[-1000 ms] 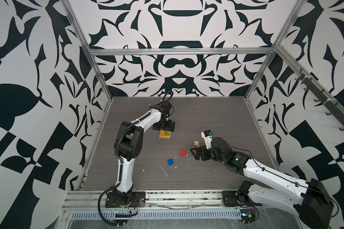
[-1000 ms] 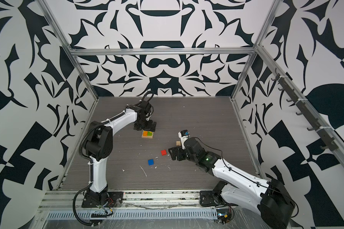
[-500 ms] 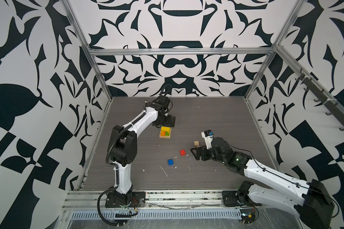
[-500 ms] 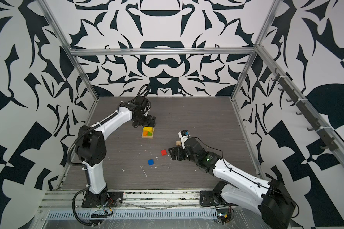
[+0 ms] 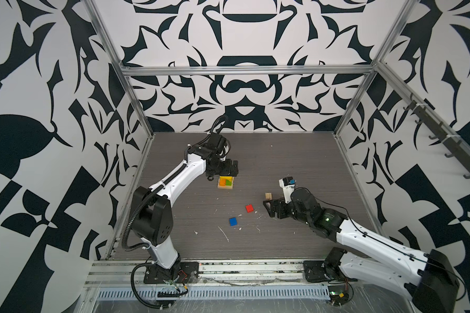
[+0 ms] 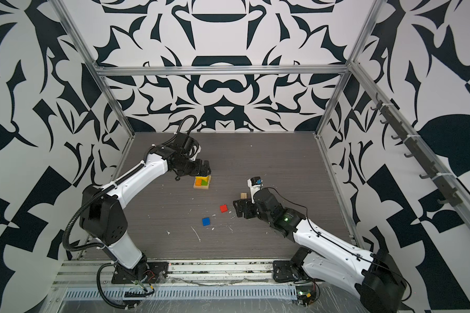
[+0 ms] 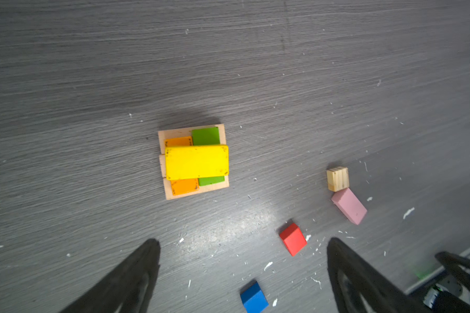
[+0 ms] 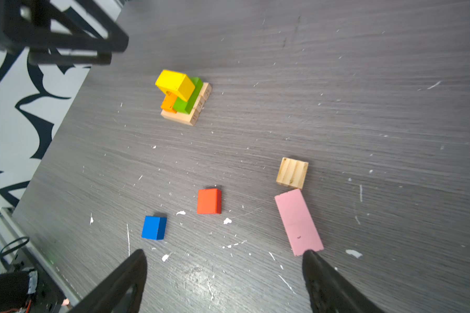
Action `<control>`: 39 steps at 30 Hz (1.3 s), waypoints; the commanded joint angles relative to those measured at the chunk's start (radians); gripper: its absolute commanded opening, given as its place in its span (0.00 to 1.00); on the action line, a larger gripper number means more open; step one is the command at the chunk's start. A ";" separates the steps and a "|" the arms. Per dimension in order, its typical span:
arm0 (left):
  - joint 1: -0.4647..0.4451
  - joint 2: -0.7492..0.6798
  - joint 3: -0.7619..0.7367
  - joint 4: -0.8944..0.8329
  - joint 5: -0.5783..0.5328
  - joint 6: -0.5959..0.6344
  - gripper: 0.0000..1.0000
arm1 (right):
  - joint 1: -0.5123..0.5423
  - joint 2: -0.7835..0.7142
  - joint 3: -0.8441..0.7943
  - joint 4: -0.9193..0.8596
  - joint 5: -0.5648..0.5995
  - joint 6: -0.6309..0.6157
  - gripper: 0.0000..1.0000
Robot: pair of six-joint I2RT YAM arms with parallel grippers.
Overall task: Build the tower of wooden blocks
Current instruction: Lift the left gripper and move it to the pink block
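Note:
The tower (image 5: 225, 183) (image 6: 202, 182) stands at mid-table: a tan plank base, an orange and a green block, and a yellow block (image 7: 196, 162) (image 8: 175, 84) lying across them. My left gripper (image 5: 232, 169) (image 7: 242, 241) hangs open and empty just behind and above it. Loose on the table are a red block (image 5: 249, 208) (image 8: 209, 201), a blue block (image 5: 233, 221) (image 8: 154, 227), a tan cube (image 5: 268, 195) (image 8: 292, 173) and a pink block (image 8: 298, 220) (image 7: 349, 206). My right gripper (image 5: 269, 208) (image 8: 225, 252) is open and held well above the table, over the pink block. In both top views the pink block is hidden under it.
White specks and scratches dot the grey table (image 5: 296, 168). Patterned walls and metal frame posts (image 5: 136, 108) close in the table on three sides. A metal rail (image 5: 228, 267) with both arm bases runs along the front edge.
My left gripper has pulled up and away from the tower, uncovering the yellow block lying on the orange and green layer. The right arm has stayed put.

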 commanded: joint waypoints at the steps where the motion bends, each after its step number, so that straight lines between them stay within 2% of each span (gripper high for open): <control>1: -0.033 -0.056 -0.056 0.045 0.049 0.024 0.97 | 0.004 -0.031 0.009 0.006 0.079 0.055 0.93; 11: -0.158 -0.067 -0.131 0.144 0.048 0.116 0.95 | 0.000 -0.110 -0.005 -0.036 0.083 0.067 0.95; 19: -0.237 -0.036 -0.191 0.258 0.033 0.179 0.92 | -0.061 -0.181 0.006 -0.177 0.114 0.095 0.96; 26: -0.339 0.046 -0.163 0.288 -0.031 0.285 0.92 | -0.198 -0.230 0.002 -0.199 -0.042 0.122 0.97; 32: -0.396 0.160 -0.095 0.280 -0.042 0.331 0.91 | -0.313 -0.209 0.034 -0.241 -0.198 0.138 0.98; 39: -0.450 0.272 0.003 0.269 -0.041 0.362 0.90 | -0.347 -0.214 0.060 -0.286 -0.216 0.128 0.98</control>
